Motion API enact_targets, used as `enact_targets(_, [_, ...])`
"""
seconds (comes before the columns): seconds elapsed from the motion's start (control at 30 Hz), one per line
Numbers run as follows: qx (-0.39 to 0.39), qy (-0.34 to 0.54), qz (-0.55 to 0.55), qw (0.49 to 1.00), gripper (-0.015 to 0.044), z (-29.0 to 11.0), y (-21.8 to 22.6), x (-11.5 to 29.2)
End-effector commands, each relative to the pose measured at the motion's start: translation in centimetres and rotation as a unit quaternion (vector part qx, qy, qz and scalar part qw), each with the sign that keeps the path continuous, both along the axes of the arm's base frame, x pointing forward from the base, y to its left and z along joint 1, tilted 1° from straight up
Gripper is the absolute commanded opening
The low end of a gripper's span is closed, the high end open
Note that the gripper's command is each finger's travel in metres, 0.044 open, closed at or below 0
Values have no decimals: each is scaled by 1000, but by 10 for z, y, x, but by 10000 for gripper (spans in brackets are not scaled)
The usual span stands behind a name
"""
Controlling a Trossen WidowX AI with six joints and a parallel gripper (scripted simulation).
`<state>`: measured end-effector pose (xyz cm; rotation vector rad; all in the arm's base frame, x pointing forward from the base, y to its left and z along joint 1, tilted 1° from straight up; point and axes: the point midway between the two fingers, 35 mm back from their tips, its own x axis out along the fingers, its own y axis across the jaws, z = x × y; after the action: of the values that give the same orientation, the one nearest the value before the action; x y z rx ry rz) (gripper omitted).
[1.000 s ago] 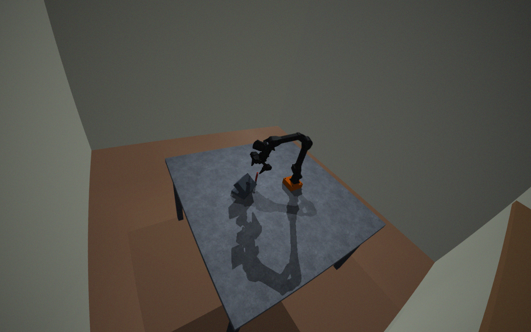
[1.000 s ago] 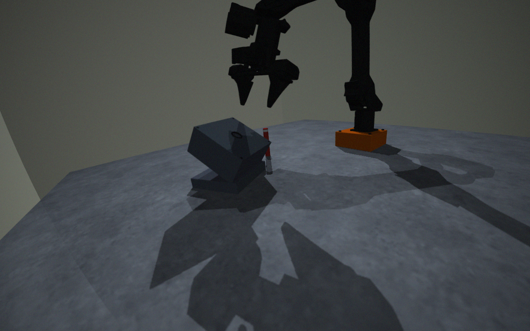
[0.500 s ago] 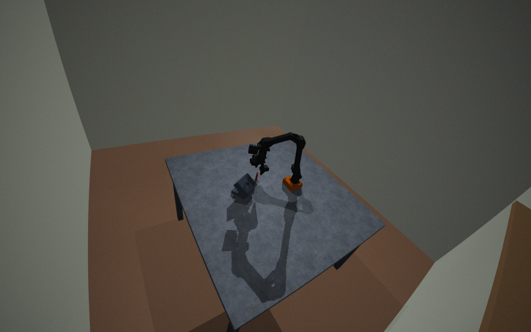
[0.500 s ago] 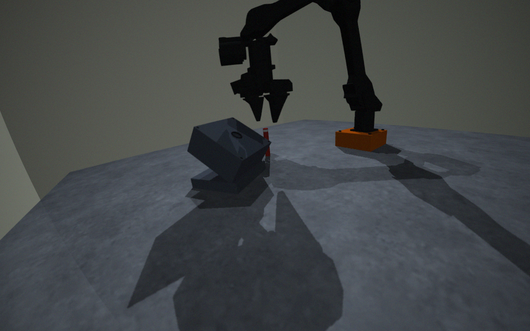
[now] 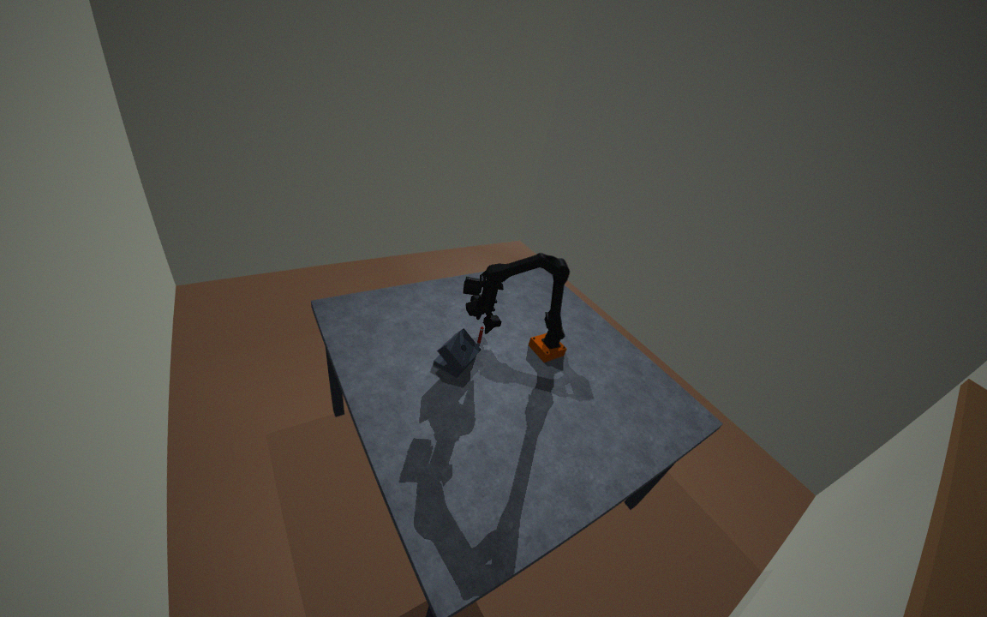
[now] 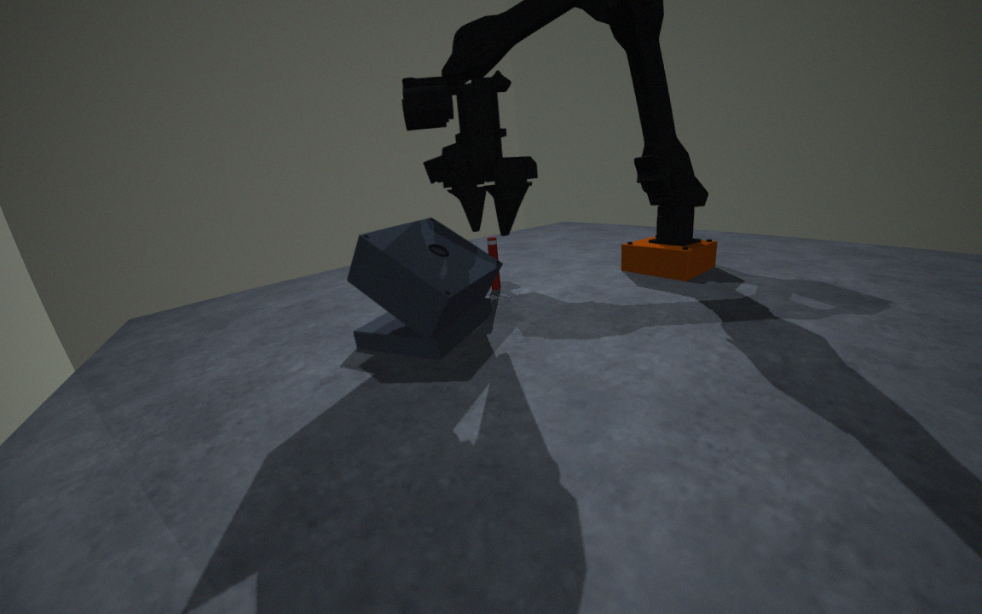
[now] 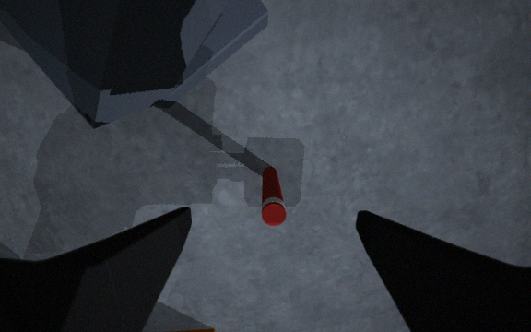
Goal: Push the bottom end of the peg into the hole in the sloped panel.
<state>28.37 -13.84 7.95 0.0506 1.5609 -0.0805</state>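
Observation:
A round red peg (image 5: 480,336) (image 6: 495,257) (image 7: 272,195) with a pale band near its top stands upright on the grey table (image 5: 573,429) (image 6: 708,458), just behind the sloped dark panel block (image 5: 457,354) (image 6: 418,278) (image 7: 123,60). The block's tilted face has one round hole (image 6: 438,249). My gripper (image 5: 489,322) (image 6: 491,226) (image 7: 275,217) is open and empty. It points straight down and hangs a little above the peg's top, with the peg centred between the two fingers in the wrist view.
The arm's orange base (image 5: 547,349) (image 6: 668,257) is bolted to the table to the right of the peg. The panel block stands close on the peg's left. Brown floor (image 5: 236,398) surrounds the table.

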Motion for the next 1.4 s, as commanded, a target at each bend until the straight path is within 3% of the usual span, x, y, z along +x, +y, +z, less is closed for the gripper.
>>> enact_targets(0.0, [-2, 4, -3, 1000, 440, -7, 0, -2])
enact_targets(0.93, [-1, 4, -3, 1000, 440, -50, -1, -3])
enact_targets(1.37, [1, 1, -2, 1000, 99, -47, -1, -1])
